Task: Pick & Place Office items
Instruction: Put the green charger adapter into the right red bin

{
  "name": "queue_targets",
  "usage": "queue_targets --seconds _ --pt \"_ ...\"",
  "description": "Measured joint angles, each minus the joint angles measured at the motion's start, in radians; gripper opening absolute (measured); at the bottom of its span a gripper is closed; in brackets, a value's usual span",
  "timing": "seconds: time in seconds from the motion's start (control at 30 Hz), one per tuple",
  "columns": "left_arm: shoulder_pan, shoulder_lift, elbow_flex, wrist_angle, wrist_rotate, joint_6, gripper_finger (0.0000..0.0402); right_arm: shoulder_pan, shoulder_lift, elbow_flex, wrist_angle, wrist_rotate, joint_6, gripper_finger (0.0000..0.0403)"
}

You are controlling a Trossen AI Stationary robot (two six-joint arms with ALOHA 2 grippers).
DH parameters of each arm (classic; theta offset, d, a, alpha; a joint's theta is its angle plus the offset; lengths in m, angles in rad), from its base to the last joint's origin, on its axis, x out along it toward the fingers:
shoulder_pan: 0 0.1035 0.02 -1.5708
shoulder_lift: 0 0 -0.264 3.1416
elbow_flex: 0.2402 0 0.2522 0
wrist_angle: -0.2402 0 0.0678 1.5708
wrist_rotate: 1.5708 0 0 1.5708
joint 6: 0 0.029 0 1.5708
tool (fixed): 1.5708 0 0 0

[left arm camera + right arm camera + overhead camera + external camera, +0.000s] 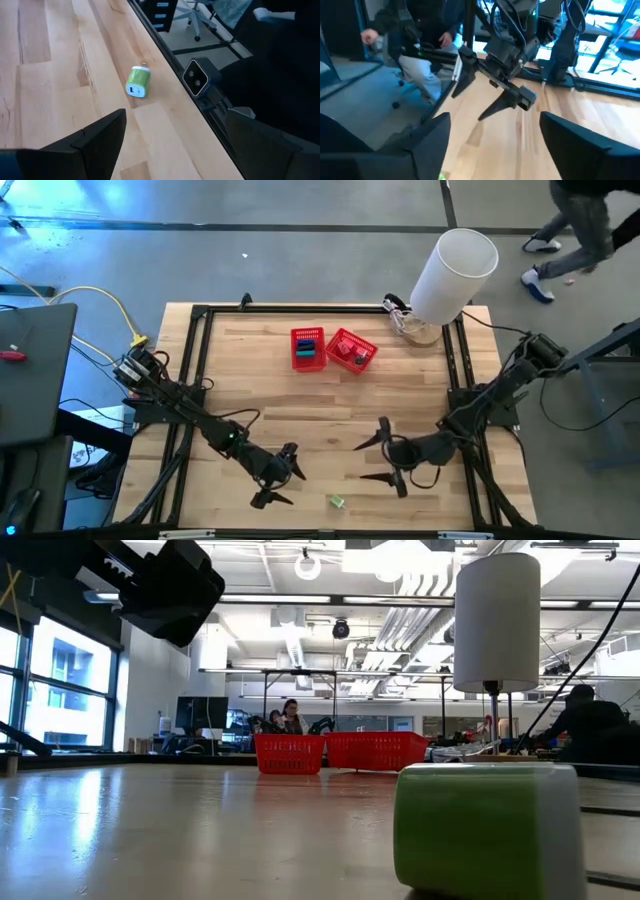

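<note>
A small green office item point(138, 81) with a white end lies on its side on the wooden table point(250, 400), close to the near edge; it also shows in the high view point(336, 501) and fills the low view's right point(485, 825). My left gripper point(285, 483) point(175, 145) hovers open just left of the green item, pointing at it. Right of the green item and farther from the near edge, my right gripper point(360, 462) point(502, 140) is open and empty, facing the left gripper. Other small items lie in two red mesh baskets point(308, 348) point(351, 350) at the table's far middle.
A big white cylinder point(455, 270) stands at the far right corner. A black frame point(195, 370) runs round the table, and a small camera point(197, 77) sits on the near edge by the green item. People show beyond the table point(415, 45).
</note>
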Motion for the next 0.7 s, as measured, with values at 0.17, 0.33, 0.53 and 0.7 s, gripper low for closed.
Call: queue_targets --seconds 0.17,0.33,0.53,0.7 --pt "0.004 0.0 0.0 0.0 0.0 0.0 0.0331 0.037 0.0 0.022 -0.064 0.037 -0.044 0.0334" --pt "0.019 0.0 0.0 0.0 0.0 -0.023 0.0331 0.052 0.02 0.114 -0.242 0.034 0.016 0.0358" --pt "0.035 0.0 0.0 -0.003 0.0 -0.05 0.0331 0.033 0.132 0.246 -0.395 0.037 0.154 0.0361" --pt "0.031 0.0 0.0 -0.004 0.001 -0.049 0.0331 -0.026 0.223 0.331 -0.474 0.033 0.459 0.0358"
